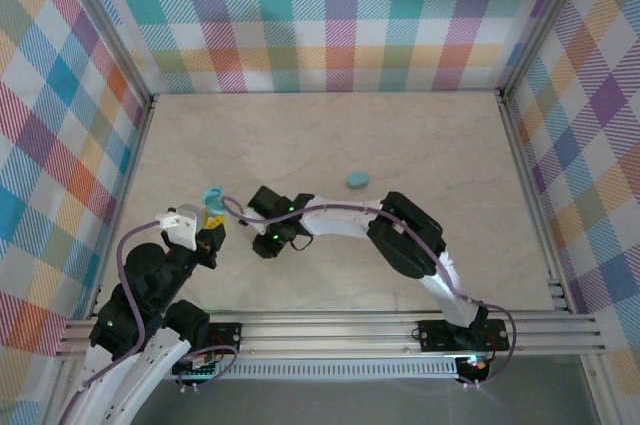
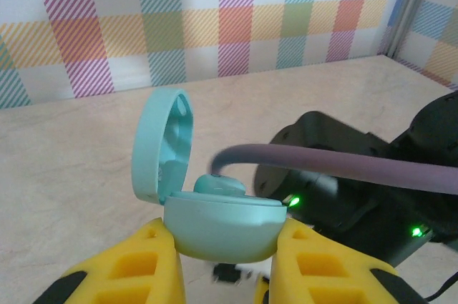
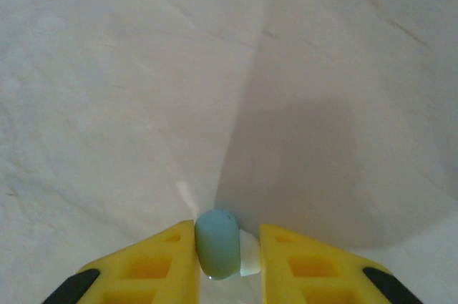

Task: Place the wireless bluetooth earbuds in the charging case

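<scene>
Two grips: your left gripper [image 2: 225, 250] clamps the open charging case [image 2: 222, 225] as a steady target; your right gripper [image 3: 227, 250], nearly closed, pinches one earbud [image 3: 216, 241] at its fingertips.

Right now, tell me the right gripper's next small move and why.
Probably close the right gripper fully on the earbud before lifting. The earbud sits between its fingers, but a firm grip isn't clear. The left gripper holds the case, lid open, ready.

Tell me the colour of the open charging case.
The charging case is light teal; left wrist view.
</scene>
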You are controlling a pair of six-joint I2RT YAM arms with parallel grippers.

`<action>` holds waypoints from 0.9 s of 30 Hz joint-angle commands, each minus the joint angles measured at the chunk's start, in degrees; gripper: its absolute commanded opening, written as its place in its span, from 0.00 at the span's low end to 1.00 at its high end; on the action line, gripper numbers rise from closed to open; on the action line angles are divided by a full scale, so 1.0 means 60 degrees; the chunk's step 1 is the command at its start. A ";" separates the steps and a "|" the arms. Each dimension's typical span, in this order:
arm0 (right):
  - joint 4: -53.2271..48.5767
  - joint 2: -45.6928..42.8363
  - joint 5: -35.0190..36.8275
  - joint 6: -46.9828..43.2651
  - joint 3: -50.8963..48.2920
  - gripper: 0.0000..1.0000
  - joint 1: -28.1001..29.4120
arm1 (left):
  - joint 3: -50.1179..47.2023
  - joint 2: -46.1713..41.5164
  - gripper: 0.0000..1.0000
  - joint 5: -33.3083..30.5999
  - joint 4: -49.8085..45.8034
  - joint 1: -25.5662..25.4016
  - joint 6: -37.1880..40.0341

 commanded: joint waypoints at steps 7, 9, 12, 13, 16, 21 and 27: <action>-0.0614 -0.1957 0.1225 0.3788 -0.2639 0.26 -0.1575 | -0.0366 0.0492 0.00 0.0513 0.1353 -0.0082 -0.0240; -0.0594 -0.2476 0.1222 0.4525 -0.3317 0.27 -0.1965 | -0.0508 0.0637 0.00 0.0720 0.1630 -0.0082 -0.0229; -0.0794 -0.3121 0.1280 0.5303 -0.4080 0.29 -0.2475 | -0.0689 0.0951 0.00 0.1086 0.2018 -0.0082 -0.0244; -0.0914 -0.3290 0.1349 0.5492 -0.4258 0.30 -0.2606 | -0.0754 0.1055 0.00 0.1216 0.2400 -0.0082 -0.0260; -0.1017 -0.3693 0.1291 0.6050 -0.4907 0.35 -0.3062 | -0.0904 0.1378 0.00 0.1421 0.2886 -0.0082 -0.0334; -0.1228 -0.3780 0.0970 0.6415 -0.5032 0.44 -0.3358 | -0.1018 0.1835 0.00 0.1655 0.3409 -0.0082 -0.0401; -0.1602 -0.4088 0.1000 0.6158 -0.4573 0.50 -0.3416 | -0.1170 0.2123 0.00 0.1908 0.3715 -0.0082 -0.0510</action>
